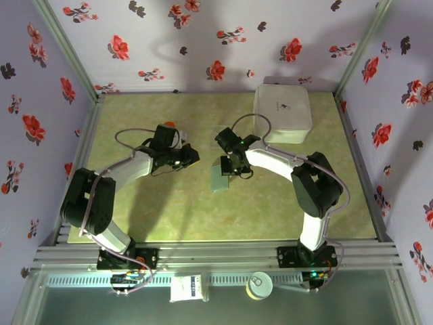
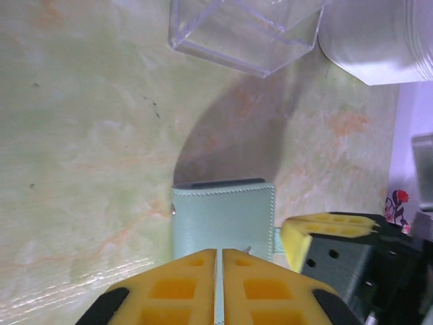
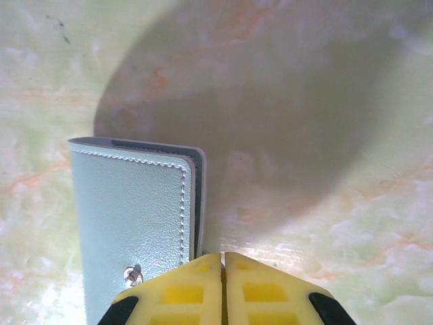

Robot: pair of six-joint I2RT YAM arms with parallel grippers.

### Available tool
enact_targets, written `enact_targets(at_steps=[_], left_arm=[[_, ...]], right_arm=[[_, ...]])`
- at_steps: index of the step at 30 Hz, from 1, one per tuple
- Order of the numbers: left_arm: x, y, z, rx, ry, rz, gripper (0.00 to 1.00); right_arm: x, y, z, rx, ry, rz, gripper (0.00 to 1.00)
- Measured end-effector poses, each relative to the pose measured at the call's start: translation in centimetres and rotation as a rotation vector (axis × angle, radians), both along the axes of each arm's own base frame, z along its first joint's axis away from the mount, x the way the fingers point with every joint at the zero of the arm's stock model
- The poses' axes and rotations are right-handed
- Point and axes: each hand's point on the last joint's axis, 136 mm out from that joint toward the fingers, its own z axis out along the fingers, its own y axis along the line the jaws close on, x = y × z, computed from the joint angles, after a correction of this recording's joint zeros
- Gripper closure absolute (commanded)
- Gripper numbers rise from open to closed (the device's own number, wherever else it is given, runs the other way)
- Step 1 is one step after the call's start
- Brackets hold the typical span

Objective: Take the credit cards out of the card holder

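I see both closed: right claw point(image 3: 223, 257) at the folded card holder's point(image 3: 128, 217) edge, left claw point(image 2: 218, 253) just short of it, likely poised to pry it open.

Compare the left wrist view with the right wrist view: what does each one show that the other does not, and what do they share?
Left wrist view, extra: the clear plastic piece and the white box at the top, and the left gripper, shut, at the bottom edge.
Right wrist view, extra: no new object, but the right gripper seen shut from behind, and the stitched seam of the card holder in detail.
Shared: the folded card holder lying on the green table, with the right gripper beside it.
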Motion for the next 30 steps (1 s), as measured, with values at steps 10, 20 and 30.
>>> enact_targets(at_steps=[10, 20, 30], left_arm=[[0.1, 0.5, 1.2, -0.015, -0.056, 0.010, 0.87], [0.1, 1.1, 0.7, -0.009, -0.044, 0.024, 0.86], [-0.4, 0.9, -0.8, -0.003, 0.010, 0.000, 0.87]], right_arm=[[-0.4, 0.1, 2.5, -0.027, 0.012, 0.013, 1.00], [-1.4, 3.1, 4.1, 0.033, -0.004, -0.064, 1.00], [-0.7, 4.7, 4.7, 0.143, -0.065, -0.146, 1.00]])
